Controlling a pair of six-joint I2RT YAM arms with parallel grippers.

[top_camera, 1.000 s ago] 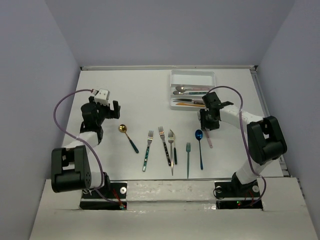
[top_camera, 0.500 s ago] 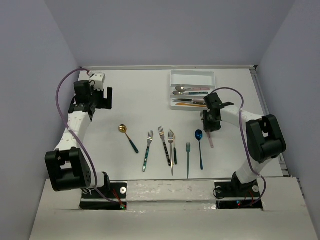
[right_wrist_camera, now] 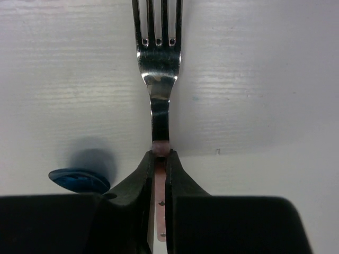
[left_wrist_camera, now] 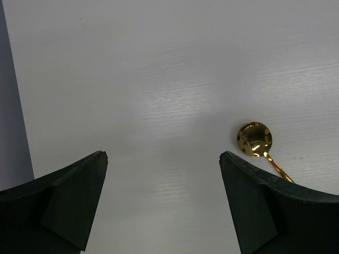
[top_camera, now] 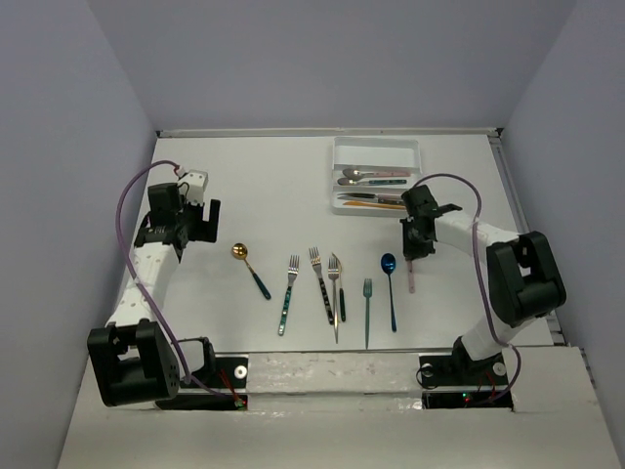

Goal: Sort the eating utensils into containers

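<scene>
1. Where the right gripper (right_wrist_camera: 159,159) reaches in at centre right of the overhead view, its fingers (right_wrist_camera: 177,180) are pinched together on the pink-handled fork (right_wrist_camera: 159,69). They grip the handle just below the silver neck.
2. That fork points its tines at the top edge of the wrist view. From above, its pink handle pokes out toward the bottom of the frame. Whether it rests on the table (top_camera: 254,186) or sits just off it, I cannot tell.
3. Just left of the clamped fork lies the blue spoon (top_camera: 391,288), bowl toward the top, close by but apart.
4. Over at the left of the overhead frame, the left gripper (left_wrist_camera: 161,159) hangs above bare table with its jaws spread wide and nothing between them.
5. The gold spoon (left_wrist_camera: 255,139) shows at the right of that wrist view, near the right-hand finger but not touching it.
6. Between the two spoons, a fork with a teal handle (top_camera: 285,298), a teal fork (top_camera: 367,311) and a few more utensils lie lengthwise in a row.
7. The white tray (top_camera: 376,143) sits upper right of centre, above the right gripper, with several utensils lying along its compartments.
</scene>
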